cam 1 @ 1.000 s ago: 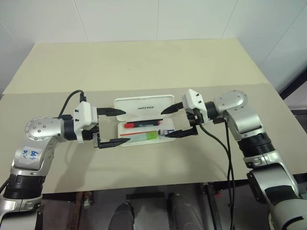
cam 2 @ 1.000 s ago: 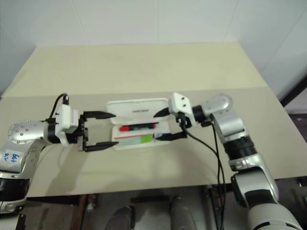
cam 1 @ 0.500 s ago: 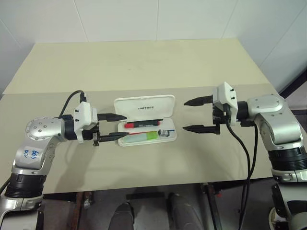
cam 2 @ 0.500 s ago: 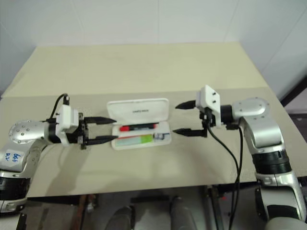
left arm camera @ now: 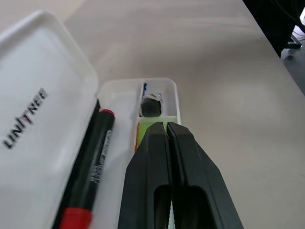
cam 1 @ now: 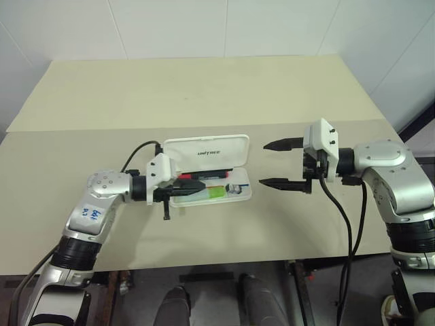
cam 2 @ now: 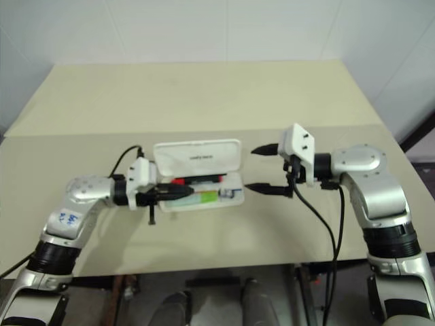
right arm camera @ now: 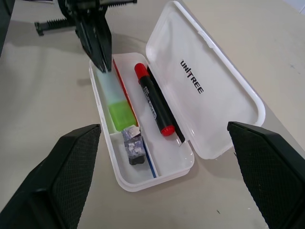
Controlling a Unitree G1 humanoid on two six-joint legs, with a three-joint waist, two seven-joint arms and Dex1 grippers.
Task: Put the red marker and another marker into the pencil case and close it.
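The white pencil case (cam 1: 207, 153) lies open in the middle of the table, its lid leaning back. The red marker (right arm camera: 152, 102) lies in the tray along the hinge. The other marker, a pale highlighter with a lime-green cap (right arm camera: 114, 98), lies beside it toward me. My left gripper (cam 1: 190, 187) is shut with nothing between its fingers. Its tips reach over the tray's left end, above the highlighter's tail; I cannot tell whether they touch it. My right gripper (cam 1: 264, 163) stands open and empty, a short way off the case's right end.
A small dark block (right arm camera: 133, 148) and a thin red-and-blue pencil (right arm camera: 150, 166) also lie in the tray. The beige table (cam 1: 204, 95) runs wide behind the case. A black cable (cam 1: 340, 224) hangs from the right wrist.
My left gripper has shut and slid right, up to the case's left end. My right gripper drew back to the right, away from the case, and stayed open.
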